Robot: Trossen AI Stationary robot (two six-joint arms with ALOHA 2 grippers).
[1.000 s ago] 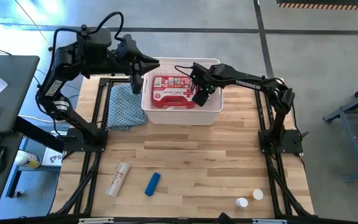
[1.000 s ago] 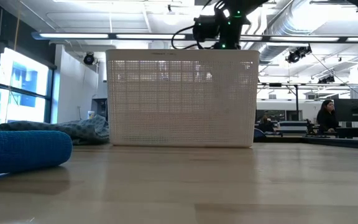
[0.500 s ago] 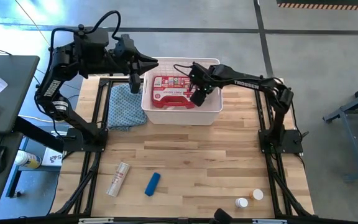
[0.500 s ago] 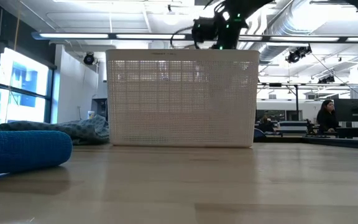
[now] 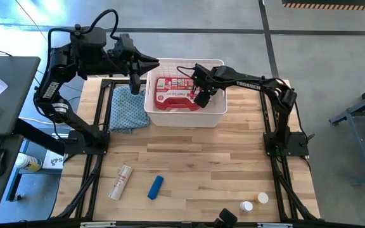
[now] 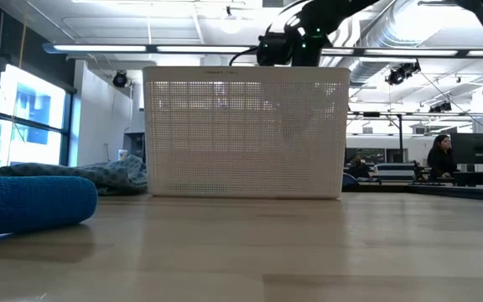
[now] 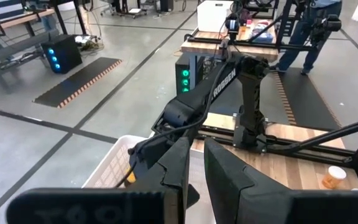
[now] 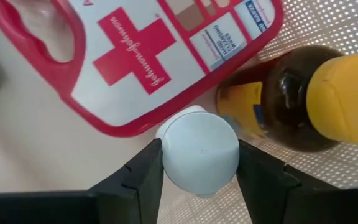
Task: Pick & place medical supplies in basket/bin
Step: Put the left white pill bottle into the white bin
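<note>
Sorting is partly done. High view, left to right: the left gripper (image 5: 146, 62) hangs at about 10 o'clock of the white basket (image 5: 215, 114), over the blue patterned cloth (image 5: 127, 107), its fingers nearly together on nothing. The red first-aid case (image 5: 175, 92) already lies inside the basket; the right gripper (image 5: 201, 96) reaches down over the case's 3 o'clock end. Still out on the table, toward 6 o'clock of the basket: a white tube (image 5: 120, 182), a blue tube (image 5: 155, 187), then two small pill bottles (image 5: 253, 202), one white and one orange with a white cap, near the front edge.

Right wrist view: supplies what the overhead misses. The right claw is clamped on a small white pill bottle (image 8: 199, 150), cap toward the camera, held above the basket floor; beside it an amber yellow-capped bottle (image 8: 303, 96) already rests against the case.

Low view: shows the basket's slotted wall and the right arm above its rim; the contents stay hidden.

Left wrist view: confirms the left fingers (image 7: 178, 163) almost closed and empty.
</note>
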